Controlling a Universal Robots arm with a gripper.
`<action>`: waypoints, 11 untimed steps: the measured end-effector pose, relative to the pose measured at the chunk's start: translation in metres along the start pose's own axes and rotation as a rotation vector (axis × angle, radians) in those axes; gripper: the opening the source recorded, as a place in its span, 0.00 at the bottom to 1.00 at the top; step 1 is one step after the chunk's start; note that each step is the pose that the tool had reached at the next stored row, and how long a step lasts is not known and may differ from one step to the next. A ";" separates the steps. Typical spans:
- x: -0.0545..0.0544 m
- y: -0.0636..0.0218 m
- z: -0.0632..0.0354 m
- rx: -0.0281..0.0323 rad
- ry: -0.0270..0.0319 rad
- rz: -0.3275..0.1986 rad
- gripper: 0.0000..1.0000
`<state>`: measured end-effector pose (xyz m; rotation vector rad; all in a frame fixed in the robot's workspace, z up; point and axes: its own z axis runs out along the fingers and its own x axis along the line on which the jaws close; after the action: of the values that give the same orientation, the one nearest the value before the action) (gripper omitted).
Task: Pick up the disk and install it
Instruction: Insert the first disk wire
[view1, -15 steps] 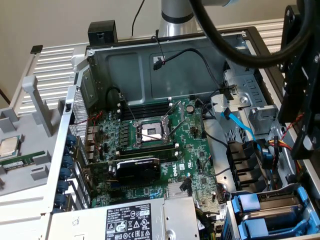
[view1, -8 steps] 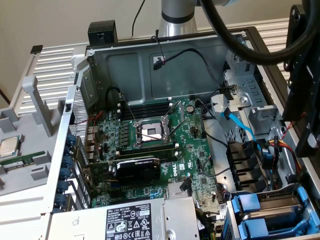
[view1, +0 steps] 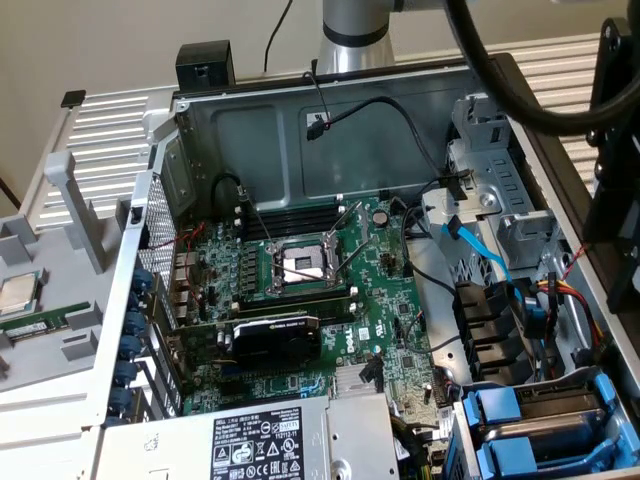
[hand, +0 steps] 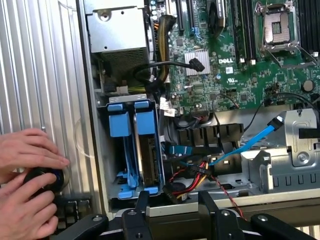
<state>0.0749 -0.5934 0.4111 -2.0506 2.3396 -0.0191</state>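
1. Two blue-fronted carriers stand side by side in the drive cage (hand: 103, 165), in the corner of the open computer case (view1: 250, 130) next to the power supply (hand: 117, 30).
2. The disk (hand: 150, 155) sits in the cage slot nearer the motherboard (hand: 235, 75). A drive body shows behind its blue front, but the label is not readable.
3. The other carrier (hand: 120, 125) fills the slot against the case wall, just beside the disk.
4. The gripper (hand: 175, 210) hangs over the case edge at the cage end. Its fingers (hand: 142, 212) are spread apart with nothing between them, and they touch neither carrier.
5. A person's hands are on the ribbed table (hand: 45, 75) outside the case wall. One hand (hand: 27, 150) and the other hand (hand: 22, 212) close around a round black object (hand: 45, 177).
6. A blue cable (hand: 250, 142) and red, yellow and black wires (hand: 195, 175) lie in the case floor between the cage and the grey metal bracket (hand: 300, 135).
7. The processor socket (view1: 300, 265) on the motherboard is open.
8. On the grey tray (view1: 60, 350) at the exterior view's left lie a loose processor chip (view1: 18, 292) and, near it, a memory stick (view1: 35, 325).
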 end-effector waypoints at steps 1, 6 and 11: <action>0.000 -0.0001 0.0001 0.0011 0.0001 0.007 0.51; -0.001 -0.0001 0.0033 0.0066 -0.0009 0.039 0.51; -0.006 0.0007 0.0085 0.0142 -0.0015 0.049 0.51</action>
<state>0.0752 -0.5877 0.4026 -1.9853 2.3812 -0.0329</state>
